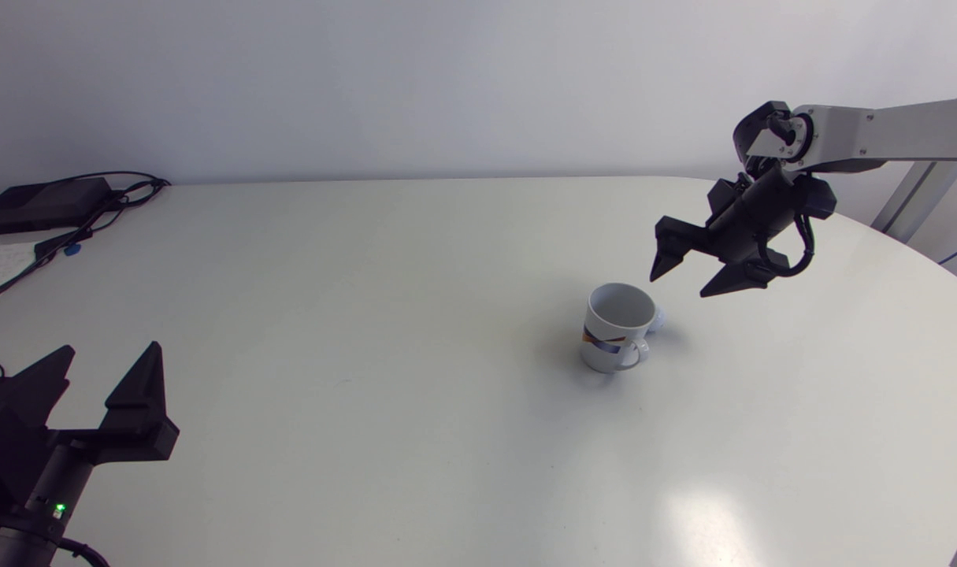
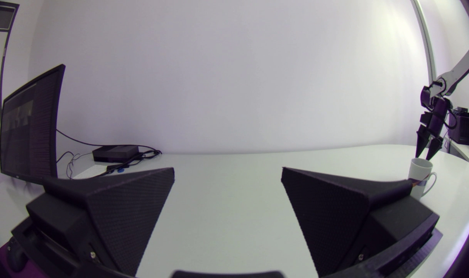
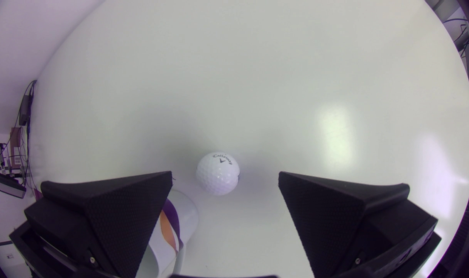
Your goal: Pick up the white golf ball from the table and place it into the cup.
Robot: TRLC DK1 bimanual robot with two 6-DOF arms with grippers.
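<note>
Hovering over the white golf ball (image 3: 218, 173), your right gripper (image 1: 677, 286) is spread wide, holding nothing. Ball's on the table (image 1: 368, 315) just beside the cup (image 1: 618, 327). Your left gripper (image 1: 112, 346) sits just as wide, well apart.

Right arm (image 1: 864, 135) showing silver-grey link (image 1: 919, 126), black joint (image 1: 754, 130), looping cable (image 1: 803, 253), fingers (image 3: 118, 216) showing textured black faces, green LED (image 1: 58, 510) glowing on left arm (image 1: 41, 472).

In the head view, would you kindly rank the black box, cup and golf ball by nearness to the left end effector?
1. black box, far left corner.
2. cup, right of centre.
3. golf ball, just past the cup.
</note>
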